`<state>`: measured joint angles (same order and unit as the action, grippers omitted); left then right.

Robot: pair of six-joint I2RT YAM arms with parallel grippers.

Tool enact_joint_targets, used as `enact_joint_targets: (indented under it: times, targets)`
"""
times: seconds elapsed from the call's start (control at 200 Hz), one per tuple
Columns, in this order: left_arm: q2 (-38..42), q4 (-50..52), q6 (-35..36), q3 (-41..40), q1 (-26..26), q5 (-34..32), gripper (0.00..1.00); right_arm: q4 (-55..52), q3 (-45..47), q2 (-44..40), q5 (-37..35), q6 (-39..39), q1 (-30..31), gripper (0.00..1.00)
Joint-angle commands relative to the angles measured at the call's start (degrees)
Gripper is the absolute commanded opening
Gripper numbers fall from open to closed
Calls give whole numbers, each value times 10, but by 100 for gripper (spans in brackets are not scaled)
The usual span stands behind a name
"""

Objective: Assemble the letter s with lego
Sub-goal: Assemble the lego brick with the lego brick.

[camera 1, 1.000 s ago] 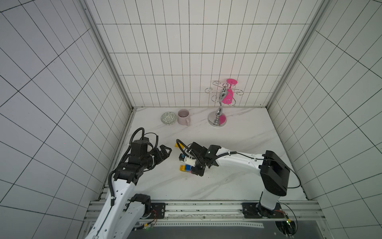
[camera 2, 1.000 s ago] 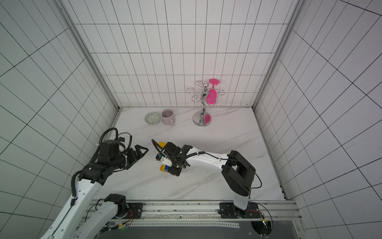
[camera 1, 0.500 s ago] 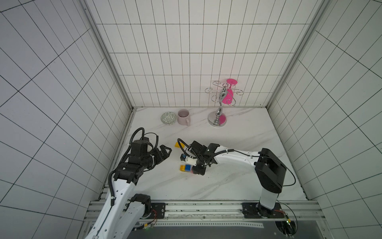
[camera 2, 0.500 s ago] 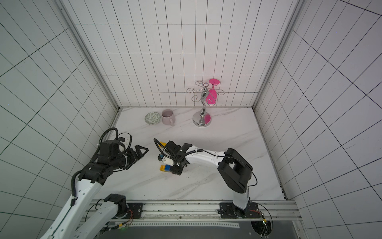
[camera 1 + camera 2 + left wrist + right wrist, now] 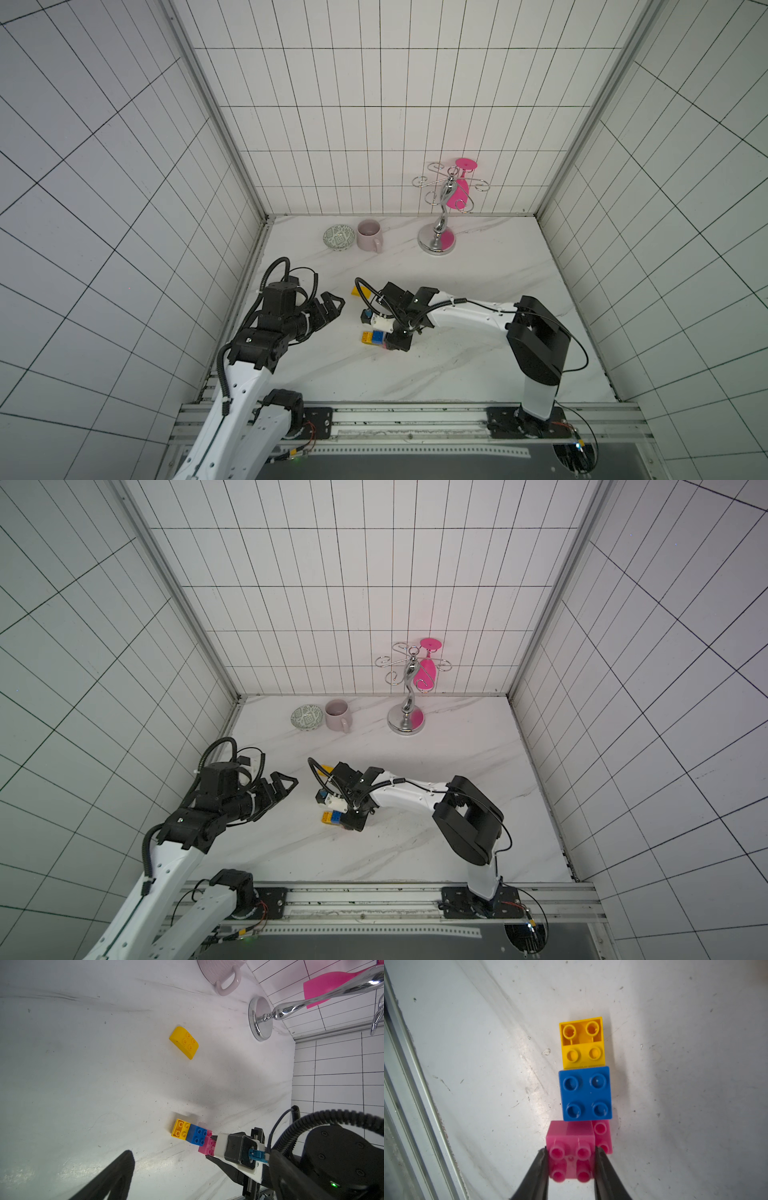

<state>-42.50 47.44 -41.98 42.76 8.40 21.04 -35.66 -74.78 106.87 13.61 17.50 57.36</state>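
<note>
Step in hand: the fourth brick is going on. The right arm [image 5: 457, 320] reaches low across mid-counter. Its jaws stand narrowly parted, clamped on two sides of a pink brick [image 5: 570, 1147]. That brick sits over a second pink brick [image 5: 602, 1136], offset so that one column of the lower brick's studs shows. Cannot tell whether it is pressed home.

The half-built S [image 5: 374, 337] lies mid-counter, its free end just left of the right jaws. A yellow brick [image 5: 582, 1043] is at the end, a blue brick [image 5: 585, 1093] next, then the two pinks.

A loose yellow brick [image 5: 184, 1045], curved on one edge, lies alone on the far side of the row, near it but apart, studs up.

The left arm [image 5: 286, 320] hovers at the left of the counter. Its jaws are spread wide with nothing in them, pointed toward the bricks.

Next move, as I read it: push the held pink down squarely until the studs bite, let go, then fetch the loose yellow to cap the end. The row looks light and unbraced, so an off-centre push could tip or skate it. The idle left jaws could steady it.

Surface: a white marble-look counter [image 5: 457, 374], smooth, scuffed and speckled close up.

Room: white tiled walls on three sides, and a metal rail [image 5: 415, 415] at the near edge carrying both arm bases. Along the far wall stand a patterned bowl [image 5: 339, 237], a mug [image 5: 370, 236] and a chrome rack [image 5: 440, 232] with a pink glass [image 5: 459, 191] hung upside down.
</note>
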Motion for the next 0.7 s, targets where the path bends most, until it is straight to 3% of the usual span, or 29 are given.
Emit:
enact_joint_targets:
  times: [0.0,0.39,0.695]
  targets:
    - [6,-8,4,-9,-3,-7,98,-29,-8,12,26,24,-2,21]
    - [10,-12,-8,-21,-4,-4,98,-58,-8,46,-26,73,15,19]
    - [5,-17,-11,-20,-4,-3,98,-60,14,24,-86,-1,-18,18]
